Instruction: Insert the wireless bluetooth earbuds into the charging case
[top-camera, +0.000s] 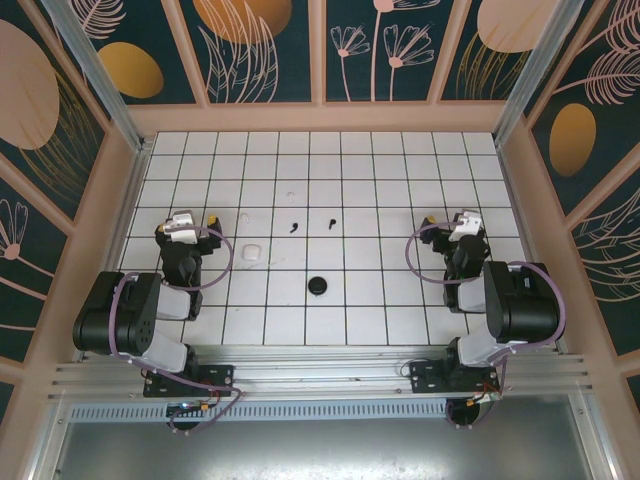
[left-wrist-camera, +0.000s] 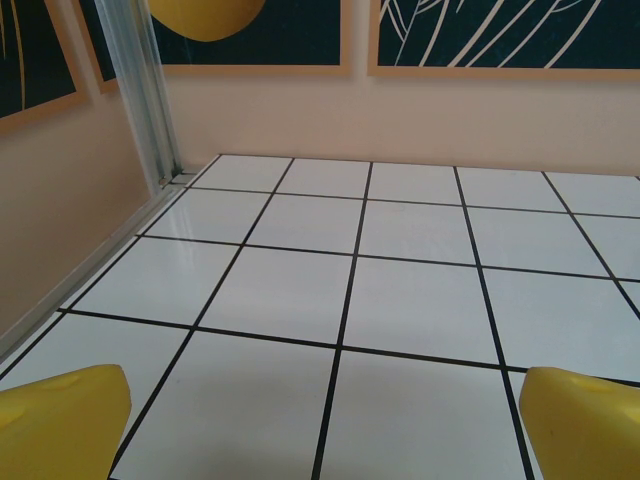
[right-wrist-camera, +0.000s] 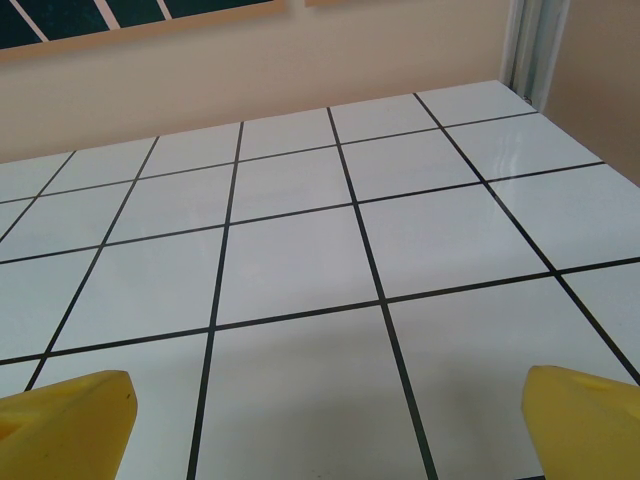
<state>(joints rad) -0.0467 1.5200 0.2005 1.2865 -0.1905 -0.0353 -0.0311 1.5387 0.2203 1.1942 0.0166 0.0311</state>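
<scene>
As things stand: nothing is held, and no earbud is in the case yet.
Left gripper (top-camera: 188, 224): jaws wide apart, over bare tiles (top-camera: 200, 170) on the left, near a small white lump (top-camera: 252, 252).
Right gripper (top-camera: 455, 222): jaws wide apart too, over bare tiles on the right, well apart from everything.
Earbuds (top-camera: 294, 225): loose on the tiles mid-table, roughly between the two arms; the second earbud (top-camera: 330, 221) lies near the first, not touching it.
Puck (top-camera: 317, 285): black and round, closer to the arm bases than the earbuds. It is probably the case; I cannot tell whether it is open or closed.
Next step: reaching for a first earbud.
Doing it well: give each arm its nearer earbud. Come straight down with the jaws astride the body rather than the stem. Close gently so the earbud does not flick away. Note which way the stem points before carrying it to the puck.
</scene>
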